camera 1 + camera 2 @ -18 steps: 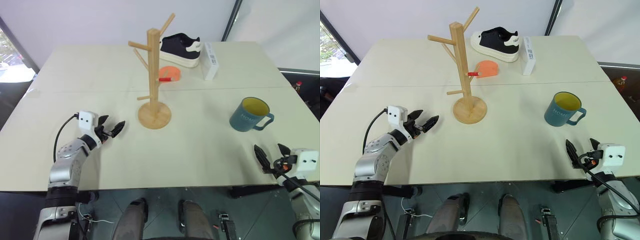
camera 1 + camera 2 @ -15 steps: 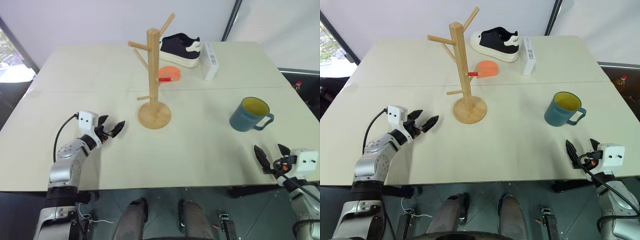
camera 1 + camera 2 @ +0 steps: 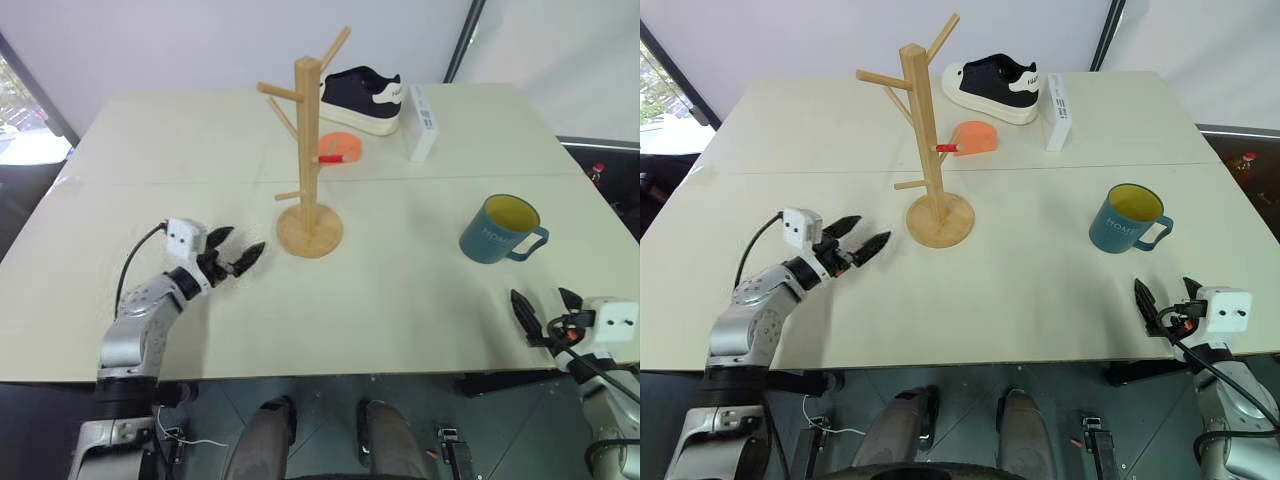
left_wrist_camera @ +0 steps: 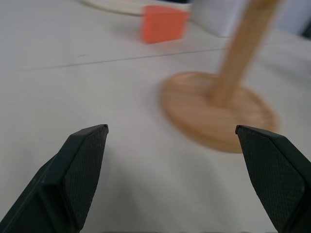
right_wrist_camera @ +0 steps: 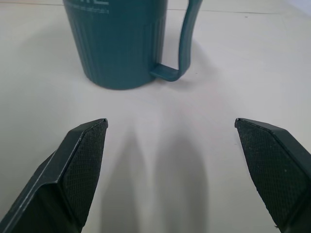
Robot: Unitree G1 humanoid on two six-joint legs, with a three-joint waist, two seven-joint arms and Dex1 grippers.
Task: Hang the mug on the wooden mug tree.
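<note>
Mug not yet picked up; both grippers empty, jaws apart.

Glazed teal mug (image 3: 499, 230) stands upright at 3 o'clock of the wooden mug tree (image 3: 307, 150), well apart, loop handle toward the right gripper (image 3: 546, 318), probably for an easy grasp. Left gripper (image 3: 237, 260) hovers near the tree's round base, perhaps to steady it.

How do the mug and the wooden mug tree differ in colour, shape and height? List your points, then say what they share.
1. The mug is teal-blue with a yellow inside; the mug tree is pale bare wood.
2. The mug is a squat cup with a loop handle; the tree is a thin post with angled pegs on a round base.
3. The tree stands far taller than the mug.
Both stand upright on the table, apart.
</note>
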